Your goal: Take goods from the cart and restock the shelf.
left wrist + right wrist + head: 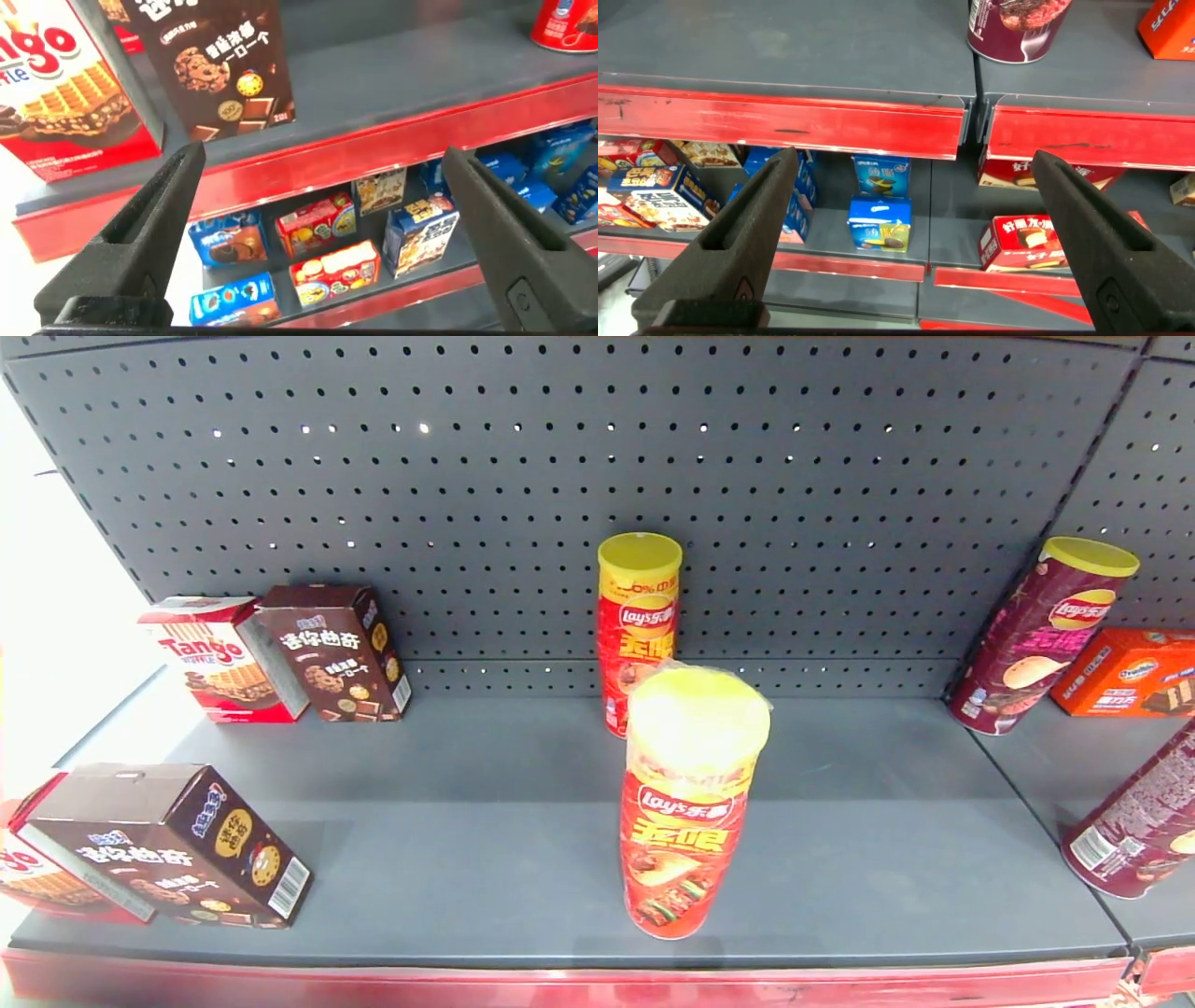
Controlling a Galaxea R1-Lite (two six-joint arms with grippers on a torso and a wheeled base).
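Two red chip cans with yellow lids stand upright on the grey shelf (467, 859): one (686, 798) near the front edge, the other (639, 630) behind it against the pegboard. My left gripper (322, 243) is open and empty in front of the shelf's red lip, below a dark cookie box (213, 61) and a red wafer box (61, 89). My right gripper (920, 233) is open and empty too, in front of the red lip (785, 117), below a purple can (1013, 28).
Wafer and cookie boxes (168, 845) sit at the shelf's left, a second pair (280, 649) further back. Purple chip cans (1036, 635) and an orange box (1125, 672) stand on the right. Lower shelves hold small snack boxes (318, 224).
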